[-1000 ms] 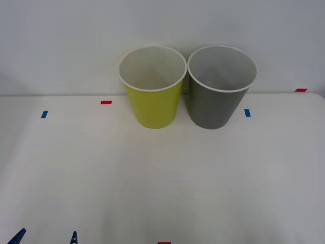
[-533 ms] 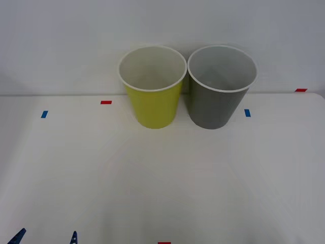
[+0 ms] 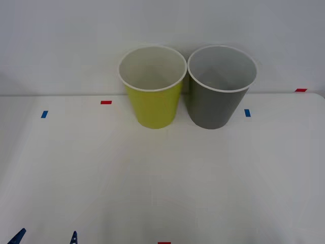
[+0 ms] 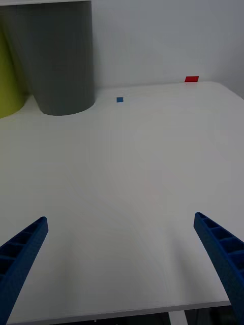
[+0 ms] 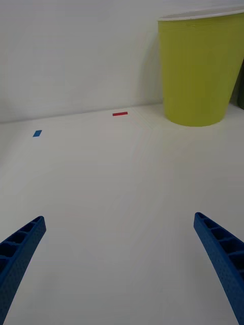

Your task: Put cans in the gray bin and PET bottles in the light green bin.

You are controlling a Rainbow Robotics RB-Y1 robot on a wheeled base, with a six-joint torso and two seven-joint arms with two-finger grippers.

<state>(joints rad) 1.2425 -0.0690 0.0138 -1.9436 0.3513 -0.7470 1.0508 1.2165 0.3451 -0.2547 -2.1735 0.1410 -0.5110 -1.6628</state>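
both hands, left hand (image 5: pixel 122 264) and right hand (image 4: pixel 122 264), wide open and empty, near table (image 3: pixel 162 183) edge

Bins: tall round yellow-green bin with white rim (image 3: pixel 154 104) on the left, tall round dark grey bin with white rim (image 3: pixel 218 104) just beside it.
Surface: white table (image 3: pixel 162 178) with small red and blue tape marks.
Left gripper (image 3: pixel 45 237): blue fingertips spread apart at the near edge.

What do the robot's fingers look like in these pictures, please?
Both grippers carry bright blue plastic fingers that taper to a point, with ribbed, open-cell lattice sides. The right gripper and the left gripper look alike. In the front view, the left gripper's two blue tips poke up at the bottom edge. No cables or markings show.
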